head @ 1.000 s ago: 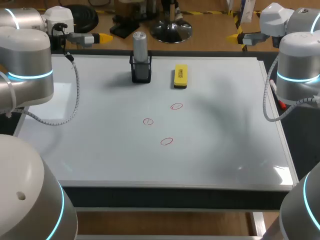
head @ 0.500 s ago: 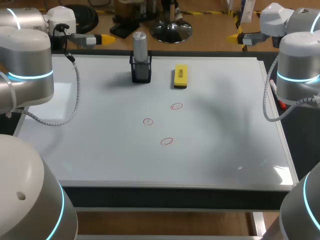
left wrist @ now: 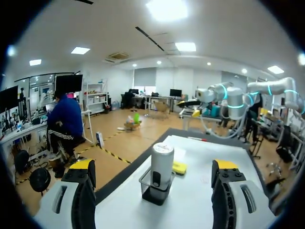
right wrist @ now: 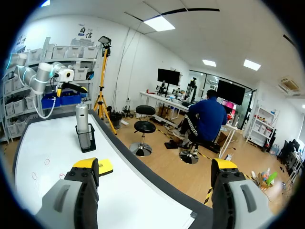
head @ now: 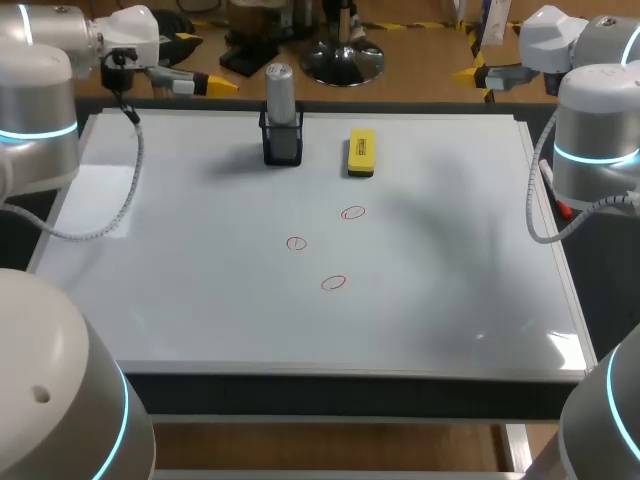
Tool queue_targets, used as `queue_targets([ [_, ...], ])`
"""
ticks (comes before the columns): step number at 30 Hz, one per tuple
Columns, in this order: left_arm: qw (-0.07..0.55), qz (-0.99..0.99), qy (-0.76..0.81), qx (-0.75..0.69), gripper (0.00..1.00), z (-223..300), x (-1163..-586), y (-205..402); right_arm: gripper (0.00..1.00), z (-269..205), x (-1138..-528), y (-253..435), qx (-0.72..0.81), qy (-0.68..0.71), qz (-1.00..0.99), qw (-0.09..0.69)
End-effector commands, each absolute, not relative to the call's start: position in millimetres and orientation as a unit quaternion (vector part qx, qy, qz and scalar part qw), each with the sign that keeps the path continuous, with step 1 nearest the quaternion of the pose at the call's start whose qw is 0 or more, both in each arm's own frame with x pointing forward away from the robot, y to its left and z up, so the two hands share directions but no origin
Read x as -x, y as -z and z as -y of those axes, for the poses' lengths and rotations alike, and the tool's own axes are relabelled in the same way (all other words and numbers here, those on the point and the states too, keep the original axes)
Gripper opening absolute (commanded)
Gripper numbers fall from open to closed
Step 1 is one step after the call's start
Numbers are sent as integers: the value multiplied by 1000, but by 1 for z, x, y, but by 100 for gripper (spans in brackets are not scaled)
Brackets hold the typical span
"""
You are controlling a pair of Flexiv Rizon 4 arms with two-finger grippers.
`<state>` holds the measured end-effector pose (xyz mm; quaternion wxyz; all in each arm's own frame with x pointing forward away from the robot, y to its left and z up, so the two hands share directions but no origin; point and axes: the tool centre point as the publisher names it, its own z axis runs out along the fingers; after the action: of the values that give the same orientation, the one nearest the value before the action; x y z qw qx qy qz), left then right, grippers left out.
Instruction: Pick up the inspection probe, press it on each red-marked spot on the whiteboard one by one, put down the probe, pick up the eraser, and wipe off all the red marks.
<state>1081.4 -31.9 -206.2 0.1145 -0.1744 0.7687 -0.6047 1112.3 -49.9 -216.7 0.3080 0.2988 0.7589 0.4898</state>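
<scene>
Seen from above and from both far corners.
Looking down from behind on the whole white rectangular whiteboard (head: 200,300); looking level and inward from either far corner, sharing the grey cylindrical metal probe (head: 280,95), its black holder (head: 283,146), the yellow block eraser (head: 361,152).

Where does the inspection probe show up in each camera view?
Head view: probe upright in its black holder at the far edge of the whiteboard, beside the yellow eraser.
Left wrist view: probe ahead of the left gripper, eraser just behind it.
Right wrist view: probe ahead of the right gripper, beyond the eraser.
Shared landmark: the eraser.
</scene>
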Motion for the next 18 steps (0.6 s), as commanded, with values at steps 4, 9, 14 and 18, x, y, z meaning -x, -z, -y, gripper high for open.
queue_targets([
  [4,42,-760,643,88,100,41,-1095,219,100,50,-1113,217,-298,-490,-759,308],
  [9,25,-757,650,63,100,52,-1102,224,100,50,-1113,217,-298,-490,-759,308],
  [14,13,-748,662,46,100,63,-1109,227,100,50,-1113,217,-298,-490,-759,308],
  [18,-1,-745,667,28,100,72,-1113,233,100,50,-1113,217,-298,-490,-759,308],
])
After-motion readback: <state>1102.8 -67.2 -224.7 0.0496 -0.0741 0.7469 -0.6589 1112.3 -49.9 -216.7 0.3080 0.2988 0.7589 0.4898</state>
